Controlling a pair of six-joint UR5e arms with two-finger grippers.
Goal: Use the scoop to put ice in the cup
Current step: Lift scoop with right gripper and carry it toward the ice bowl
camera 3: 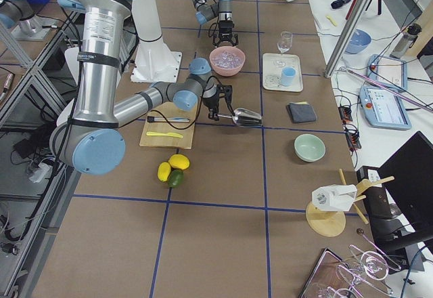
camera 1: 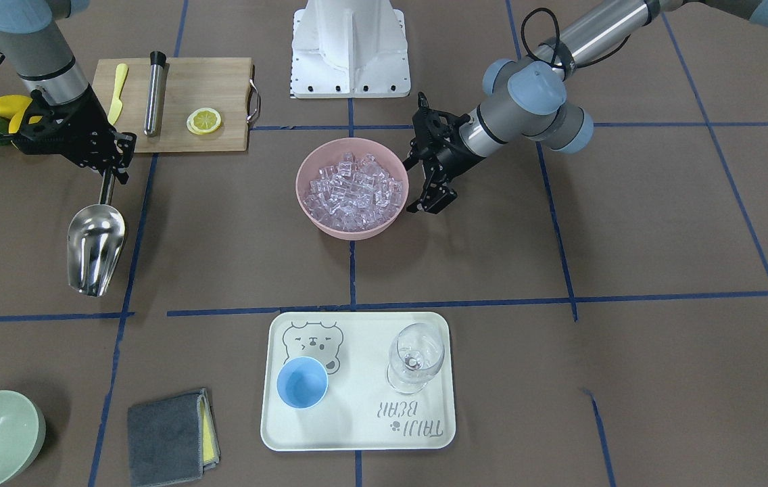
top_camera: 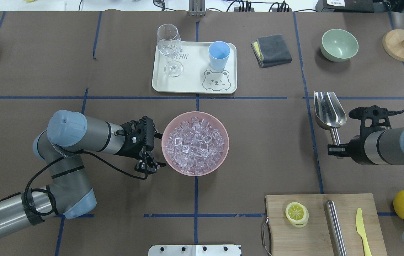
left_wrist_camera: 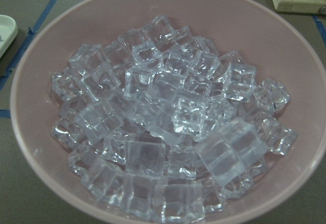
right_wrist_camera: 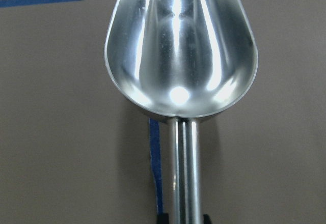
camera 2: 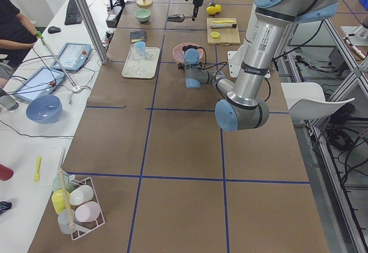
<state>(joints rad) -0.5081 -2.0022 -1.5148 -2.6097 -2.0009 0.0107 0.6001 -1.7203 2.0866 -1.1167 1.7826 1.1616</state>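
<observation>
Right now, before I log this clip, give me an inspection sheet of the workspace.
Surface: table, brown paper with a blue tape grid.
Job's things: ice heaped in the pink bowl; cup upright and empty on the tray; scoop empty.
Clutter: wine glass on the tray; grey cloth; green bowl; cutting board with lemon slice, steel rod and yellow knife.
Grippers: right gripper shut on the scoop's handle; left gripper appears open, empty, beside the pink bowl.
Cables: black cable looped behind the left gripper, not touching the pink bowl.
Surroundings: operator at the side bench.
</observation>
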